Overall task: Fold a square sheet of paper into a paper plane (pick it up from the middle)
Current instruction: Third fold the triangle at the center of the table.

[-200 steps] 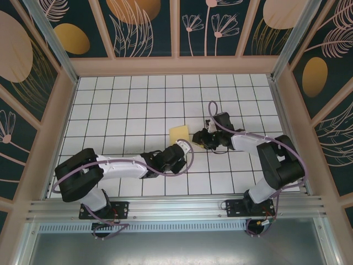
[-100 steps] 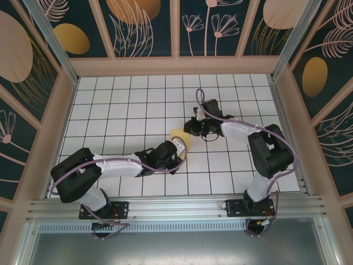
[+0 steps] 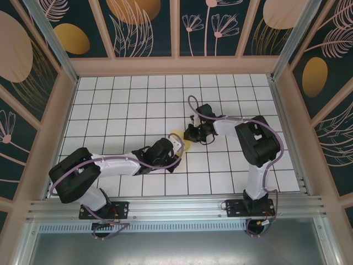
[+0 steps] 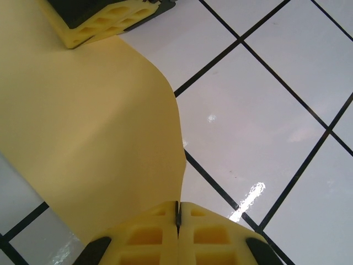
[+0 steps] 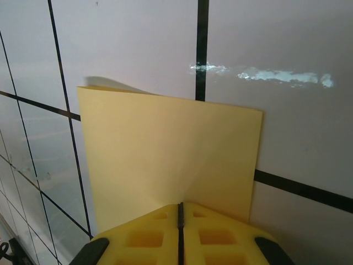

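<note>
the left gripper and right gripper both pinch tight on the square sheet of paper, likely to fold it.

White grid table — dark floral wall panels around

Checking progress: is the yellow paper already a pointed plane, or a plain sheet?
A plain sheet: the right wrist view shows square corners, one faint crease, no pointed tip.
</note>
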